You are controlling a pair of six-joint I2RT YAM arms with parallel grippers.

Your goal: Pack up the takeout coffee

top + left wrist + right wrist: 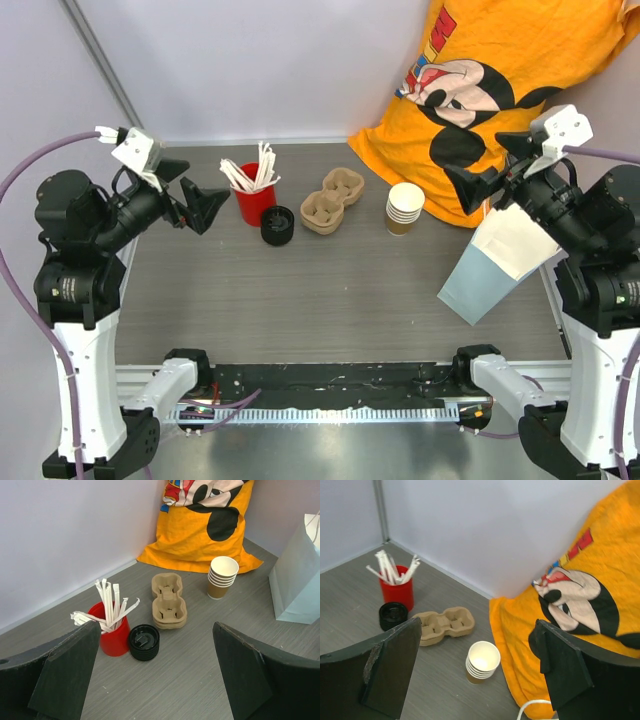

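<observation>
The takeout coffee shows as a stack of brown kraft paper cups, white inside and open at the top, standing at the back right of the table. A stack of round black lids sits apart from the cups, beside the red cup. My left gripper hovers open at the back left, facing the lids, with nothing in it. Above the right side, my right gripper is open and empty, well clear of the cups.
A red cup of white sticks stands left of the lids. A brown pulp carrier tray lies between lids and cups. A pale paper bag stands right. An orange shirt drapes the back corner.
</observation>
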